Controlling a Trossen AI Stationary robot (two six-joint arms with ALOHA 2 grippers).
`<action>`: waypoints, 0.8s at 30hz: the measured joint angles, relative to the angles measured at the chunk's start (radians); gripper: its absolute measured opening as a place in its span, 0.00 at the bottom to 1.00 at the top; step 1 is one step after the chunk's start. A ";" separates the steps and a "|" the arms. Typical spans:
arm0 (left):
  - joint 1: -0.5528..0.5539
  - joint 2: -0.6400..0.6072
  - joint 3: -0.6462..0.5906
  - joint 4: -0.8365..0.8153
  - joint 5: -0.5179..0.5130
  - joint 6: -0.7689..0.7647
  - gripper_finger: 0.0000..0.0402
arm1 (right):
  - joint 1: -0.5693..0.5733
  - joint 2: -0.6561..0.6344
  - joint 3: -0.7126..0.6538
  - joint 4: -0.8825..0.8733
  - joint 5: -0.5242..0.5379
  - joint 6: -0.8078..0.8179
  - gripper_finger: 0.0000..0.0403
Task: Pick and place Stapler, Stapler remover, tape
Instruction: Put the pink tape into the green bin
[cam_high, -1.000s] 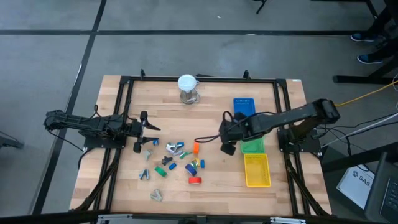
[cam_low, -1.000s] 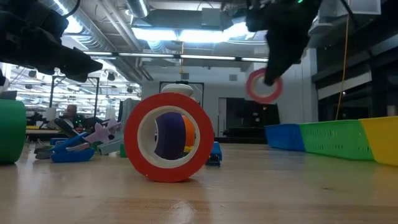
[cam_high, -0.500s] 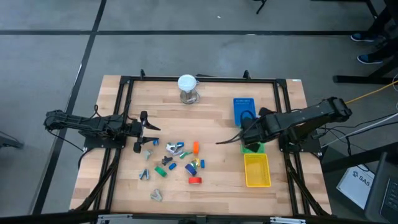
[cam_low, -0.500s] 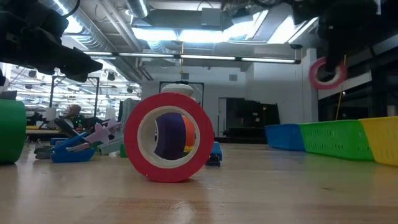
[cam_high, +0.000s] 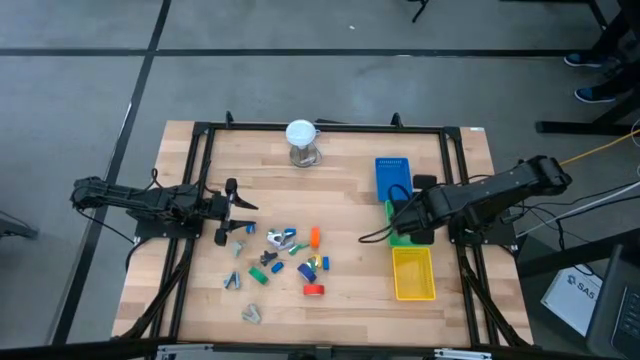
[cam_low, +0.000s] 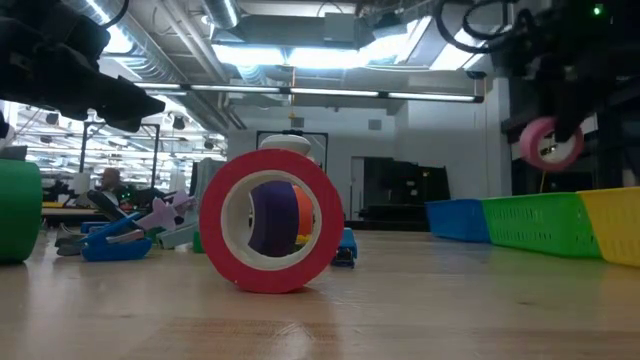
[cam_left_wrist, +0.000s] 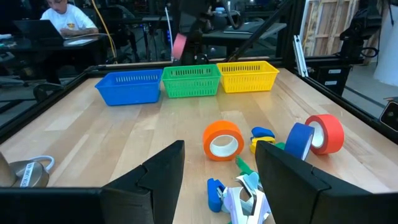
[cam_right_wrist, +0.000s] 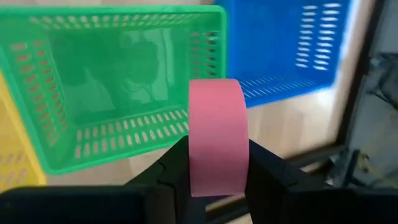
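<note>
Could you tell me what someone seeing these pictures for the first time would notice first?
Most striking is the pink roll of tape clamped in the right gripper, held above the green plastic basket between the blue basket and the yellow basket. Next comes the red roll of tape standing on edge, filling the low view. The left gripper hangs open beside the scattered coloured pieces.

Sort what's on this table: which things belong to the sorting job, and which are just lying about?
Part of the job:
- pink tape roll, held by the right tool over the green basket
- orange tape roll
- red tape roll
- blue basket
- yellow basket

Lying about:
- white-topped cup
</note>
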 joint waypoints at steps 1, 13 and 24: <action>0.000 0.000 0.000 0.000 0.000 0.000 0.49 | -0.008 -0.010 -0.020 0.027 -0.012 -0.026 0.29; 0.000 0.000 0.000 0.000 0.000 0.000 0.49 | -0.118 -0.062 -0.210 0.330 -0.134 -0.170 0.29; 0.000 0.000 0.000 0.000 0.000 0.000 0.49 | -0.188 -0.062 -0.276 0.420 -0.135 -0.197 0.29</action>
